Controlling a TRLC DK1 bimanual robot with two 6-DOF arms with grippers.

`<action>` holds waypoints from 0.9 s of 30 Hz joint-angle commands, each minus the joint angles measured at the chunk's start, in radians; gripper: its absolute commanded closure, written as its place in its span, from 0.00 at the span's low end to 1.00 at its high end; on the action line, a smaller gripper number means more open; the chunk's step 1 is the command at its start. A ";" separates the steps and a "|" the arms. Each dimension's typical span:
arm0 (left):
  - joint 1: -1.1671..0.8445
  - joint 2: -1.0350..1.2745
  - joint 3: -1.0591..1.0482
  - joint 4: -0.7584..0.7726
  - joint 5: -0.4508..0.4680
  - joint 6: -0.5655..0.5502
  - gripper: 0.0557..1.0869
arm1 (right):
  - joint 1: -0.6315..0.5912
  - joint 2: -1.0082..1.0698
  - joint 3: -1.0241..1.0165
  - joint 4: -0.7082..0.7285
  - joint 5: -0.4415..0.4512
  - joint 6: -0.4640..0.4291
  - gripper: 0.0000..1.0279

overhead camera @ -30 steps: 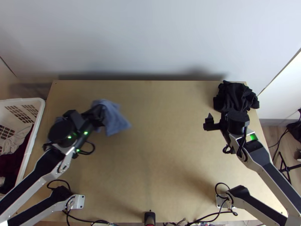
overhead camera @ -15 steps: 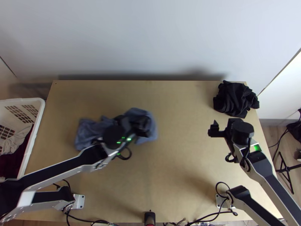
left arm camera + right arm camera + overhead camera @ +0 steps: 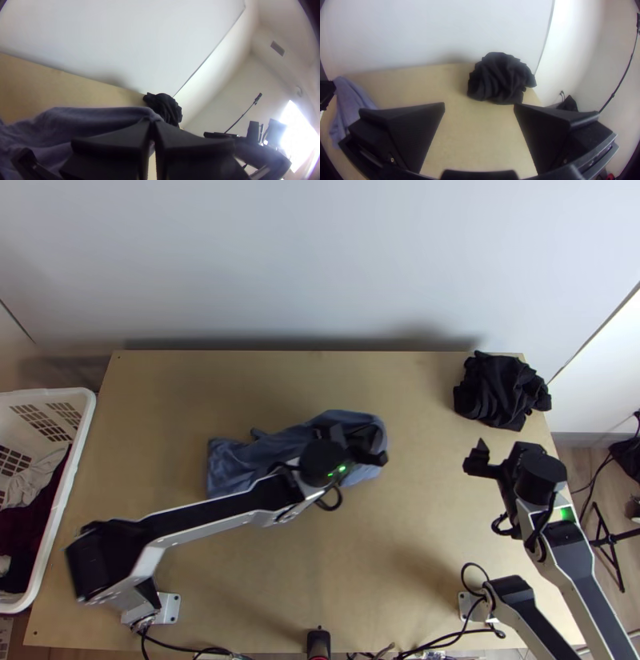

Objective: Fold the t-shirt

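Left end effector (image 3: 362,444) pinches the bunched blue t-shirt (image 3: 240,464) mid-desk (image 3: 416,524); right end effector (image 3: 502,448) is wide open and empty.
The t-shirt trails toward the basket (image 3: 60,500) side, bare desk between it and the black cloth (image 3: 500,390) at the far right corner; the left arm hides part of the t-shirt.

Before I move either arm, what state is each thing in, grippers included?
Blue-grey t-shirt: bunched, unfolded, one part held up
Left gripper: shut on the t-shirt
Right gripper: open, holding nothing
Black cloth: bunched in a heap
White basket: upright, clothes inside
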 commanded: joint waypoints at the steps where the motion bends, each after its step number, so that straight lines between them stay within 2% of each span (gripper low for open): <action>1: -0.012 0.166 0.217 0.005 -0.094 -0.040 0.96 | -0.053 -0.062 -0.037 -0.007 -0.002 0.013 0.07; 5: 0.008 0.212 0.333 -0.035 -0.149 -0.074 0.96 | -0.061 -0.093 -0.074 -0.007 -0.004 0.014 0.07; 10: 0.002 0.193 0.339 -0.053 -0.184 -0.071 0.96 | -0.059 -0.111 -0.103 -0.007 -0.005 0.014 0.07; 11: -0.003 0.189 0.332 -0.066 -0.186 -0.071 0.90 | -0.059 -0.116 -0.108 -0.007 -0.005 0.014 0.07; 12: -0.009 0.182 0.310 -0.069 -0.186 -0.070 0.62 | -0.058 -0.118 -0.114 -0.007 -0.005 0.016 0.07; 13: -0.021 0.173 0.281 -0.066 -0.184 -0.062 0.21 | -0.056 -0.121 -0.120 -0.007 -0.007 0.019 0.06; 14: -0.034 0.164 0.252 -0.061 -0.181 -0.044 0.03 | -0.053 -0.122 -0.124 -0.009 -0.011 0.021 0.06; 16: -0.050 0.135 0.187 -0.049 -0.155 -0.021 0.04 | -0.049 -0.124 -0.135 -0.007 -0.021 0.024 0.06; 21: -0.069 0.060 0.102 -0.012 -0.112 0.124 0.04 | -0.035 -0.122 -0.141 -0.007 -0.034 0.027 0.06; 27: -0.008 -0.086 0.036 -0.018 -0.112 0.246 0.04 | -0.004 -0.118 -0.131 -0.021 -0.070 0.031 0.06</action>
